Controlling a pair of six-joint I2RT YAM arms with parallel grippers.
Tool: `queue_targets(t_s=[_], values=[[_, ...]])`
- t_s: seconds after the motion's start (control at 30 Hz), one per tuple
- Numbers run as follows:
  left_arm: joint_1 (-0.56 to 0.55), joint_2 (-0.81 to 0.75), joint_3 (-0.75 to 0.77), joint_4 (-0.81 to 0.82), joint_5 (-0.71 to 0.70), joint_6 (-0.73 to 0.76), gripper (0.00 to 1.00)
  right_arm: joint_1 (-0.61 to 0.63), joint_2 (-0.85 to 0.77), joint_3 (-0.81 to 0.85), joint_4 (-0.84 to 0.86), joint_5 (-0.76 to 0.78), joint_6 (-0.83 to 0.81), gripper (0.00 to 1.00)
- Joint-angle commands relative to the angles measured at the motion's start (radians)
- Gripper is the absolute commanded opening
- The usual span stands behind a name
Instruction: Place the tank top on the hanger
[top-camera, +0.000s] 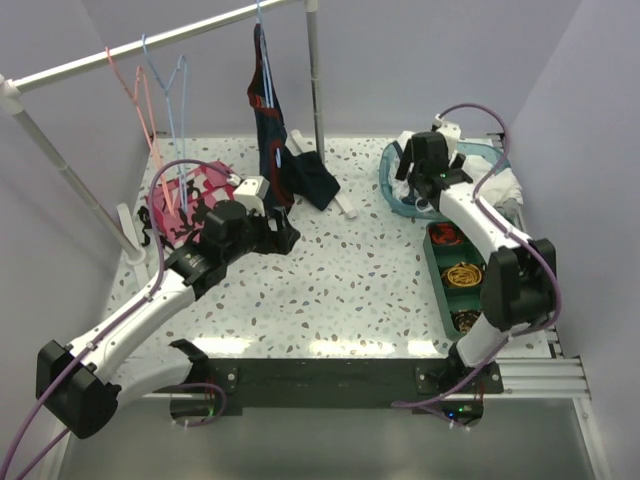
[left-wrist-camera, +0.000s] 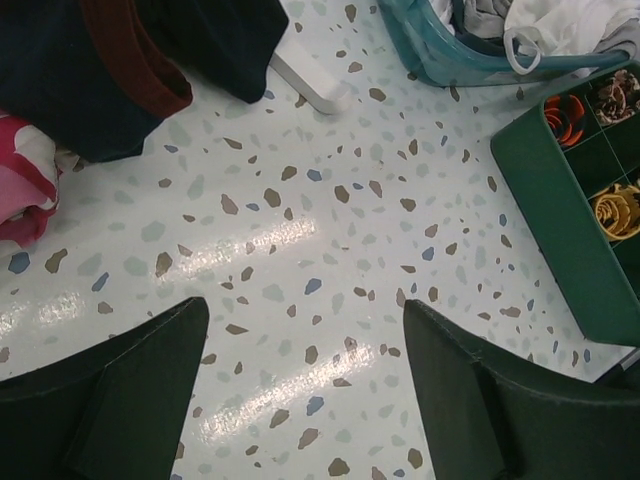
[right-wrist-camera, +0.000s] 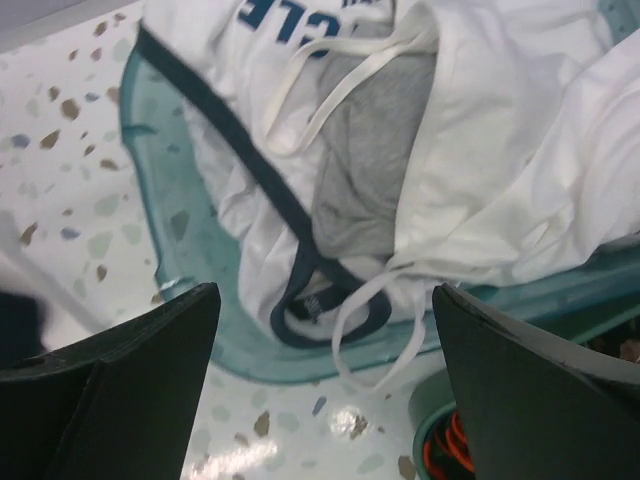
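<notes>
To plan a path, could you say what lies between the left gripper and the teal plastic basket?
Speckled tabletop, bare but for the white rack foot, in the top view.

Lilac walls (top-camera: 420, 60), speckled table (top-camera: 350, 290)

Open tabletop (top-camera: 350, 290) under the left gripper (left-wrist-camera: 305, 320), wide lane through the middle! Right side's crowded: green tray (top-camera: 437, 285) along the edge, heaped teal basket (top-camera: 388, 180) behind it. Navy garment (top-camera: 268, 110) hangs mid-back beside the rack pole (top-camera: 316, 80), pink garment (top-camera: 170, 200) blocks far left.
</notes>
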Motion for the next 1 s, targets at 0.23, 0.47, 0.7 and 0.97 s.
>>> queue_targets(t_s=[0.23, 0.47, 0.7, 0.97], values=[[-0.005, -0.027, 0.052, -0.018, 0.049, 0.007, 0.84, -0.189, 0.316, 0.390, -0.029, 0.061, -0.062, 0.85], [-0.005, -0.018, 0.057, -0.018, 0.057, 0.019, 0.84, -0.246, 0.370, 0.449, -0.046, 0.022, -0.062, 0.73], [-0.005, -0.013, 0.060, -0.021, 0.052, 0.024, 0.84, -0.246, 0.343, 0.382, -0.017, 0.013, -0.057, 0.52], [-0.004, -0.016, 0.054, -0.020, 0.051, 0.016, 0.84, -0.246, 0.316, 0.358, -0.005, 0.007, -0.062, 0.21]])
